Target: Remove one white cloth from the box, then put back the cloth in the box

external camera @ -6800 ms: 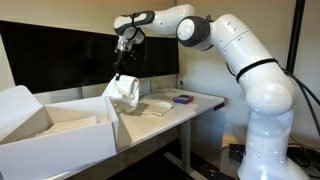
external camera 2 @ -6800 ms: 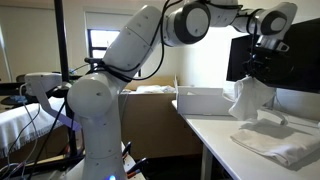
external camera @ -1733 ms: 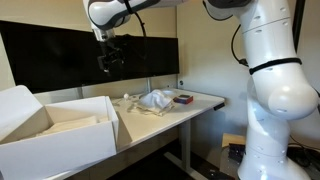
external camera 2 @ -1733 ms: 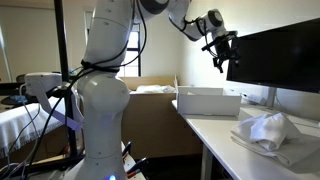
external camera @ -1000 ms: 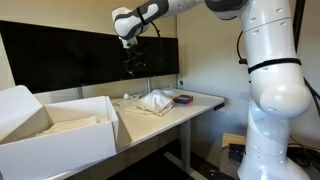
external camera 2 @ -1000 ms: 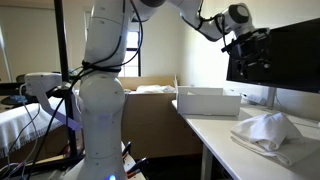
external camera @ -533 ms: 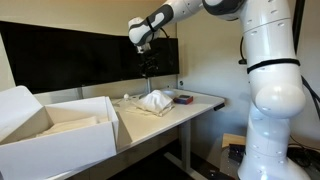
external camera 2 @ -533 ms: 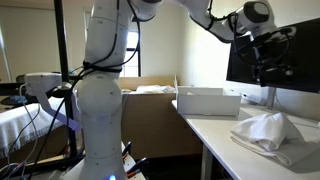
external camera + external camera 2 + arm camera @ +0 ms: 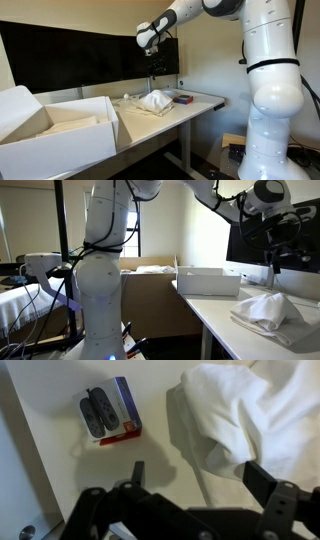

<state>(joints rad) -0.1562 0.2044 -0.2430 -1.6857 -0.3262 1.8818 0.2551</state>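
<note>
Compared with about seven seconds earlier, the gripper [image 9: 155, 68] has shifted sideways to a position above the white cloth [image 9: 154, 100]. The gripper is spread wide and empty, touching nothing. The arm reaches out high, wrist pointing down. The cloth lies crumpled on the surface [image 9: 203, 102], outside the box [image 9: 62, 132].

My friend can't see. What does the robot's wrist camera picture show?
A crumpled white cloth lies on a white table, seen from above. Beside it sits a small blue-and-red packet. The dark gripper, open and empty, shows at the bottom.
</note>
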